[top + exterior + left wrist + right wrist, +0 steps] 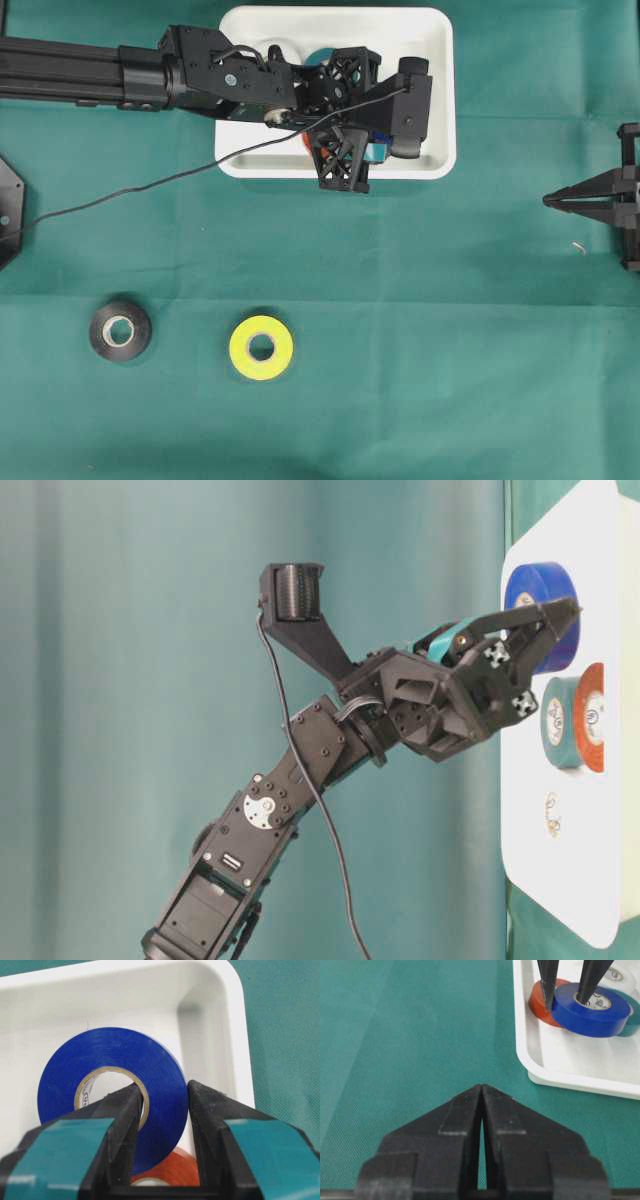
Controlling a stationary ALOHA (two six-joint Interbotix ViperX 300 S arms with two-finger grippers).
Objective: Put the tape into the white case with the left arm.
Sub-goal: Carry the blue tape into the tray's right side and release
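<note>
A blue tape roll (115,1055) sits inside the white case (220,1020) near its corner and overlaps an orange roll (170,1170). My left gripper (164,1086), the one with teal bands, is shut on the blue roll's wall, with one finger in the core and the other outside. From the right wrist view the blue tape (590,1010) is low in the case (560,1060), partly over the orange roll (540,1002). In the overhead view the left arm covers the case's middle (430,60). My right gripper (482,1087) is shut and empty above the cloth.
A teal roll (558,725) and a white roll (617,972) also lie in the case. A black roll (120,330) and a yellow roll (261,347) lie on the green cloth at the front left. The right gripper (548,200) rests at the right edge.
</note>
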